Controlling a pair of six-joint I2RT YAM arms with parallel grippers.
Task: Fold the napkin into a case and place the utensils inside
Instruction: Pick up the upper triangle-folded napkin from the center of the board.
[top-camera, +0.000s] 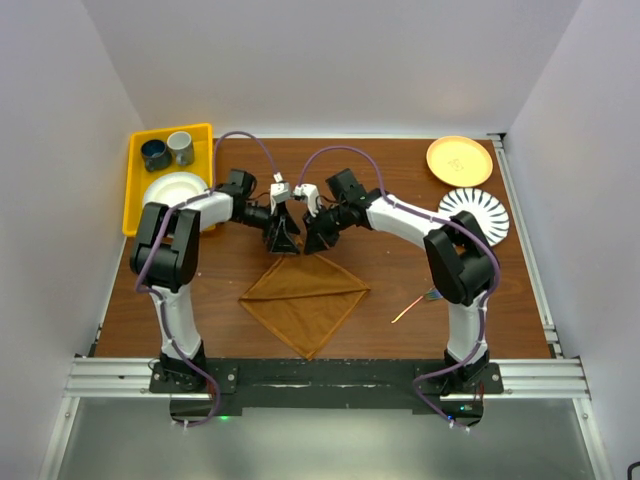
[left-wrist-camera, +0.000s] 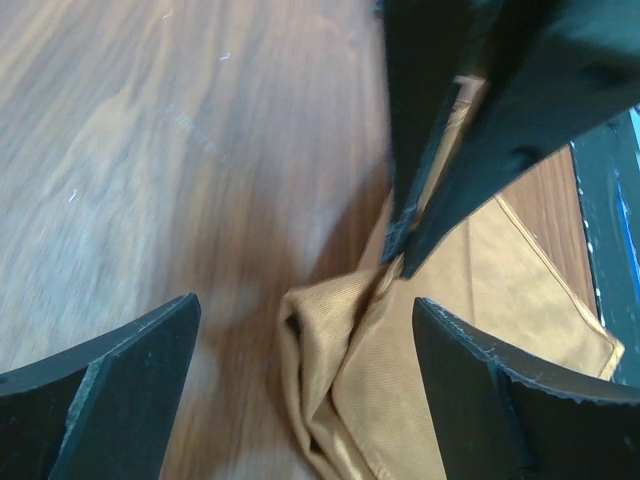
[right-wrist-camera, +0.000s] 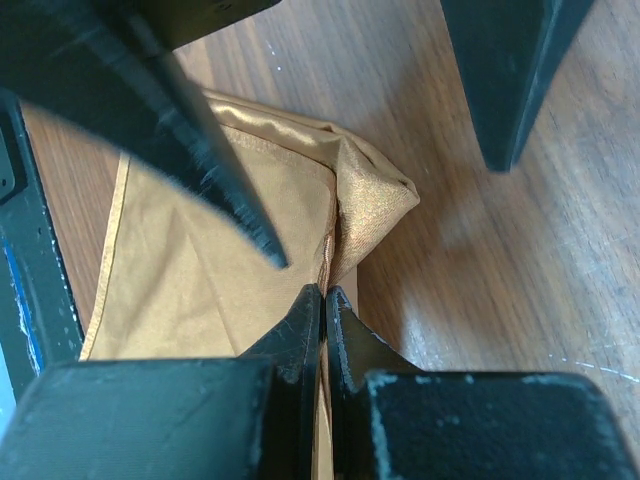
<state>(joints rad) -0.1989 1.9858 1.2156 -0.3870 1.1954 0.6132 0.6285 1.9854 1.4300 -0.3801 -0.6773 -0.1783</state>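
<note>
While your right gripper (right-wrist-camera: 322, 303) is pressed together on the far corner of the napkin (top-camera: 305, 300), pinching the cloth edge between its tips, your left gripper (left-wrist-camera: 300, 335) stands spread wide. Its fingers sit either side of that bunched corner, and I can't see them touching it.

Both grippers meet at this one corner, tips almost touching. From there the napkin runs back toward the arm bases as a diamond on the table (top-camera: 480, 290), its long diagonal pointing from the grippers to the near edge. A crease crosses it from left to right.

Since only the right holds cloth, the coming fold looks to turn on that corner: the cloth lies on the near side of both grippers, so the corner would have to travel toward the bases. The left is just as close and could close on the fold beside it.

The utensils (top-camera: 410, 309) lie slantwise well off to the napkin's right, nearer your right arm.
</note>
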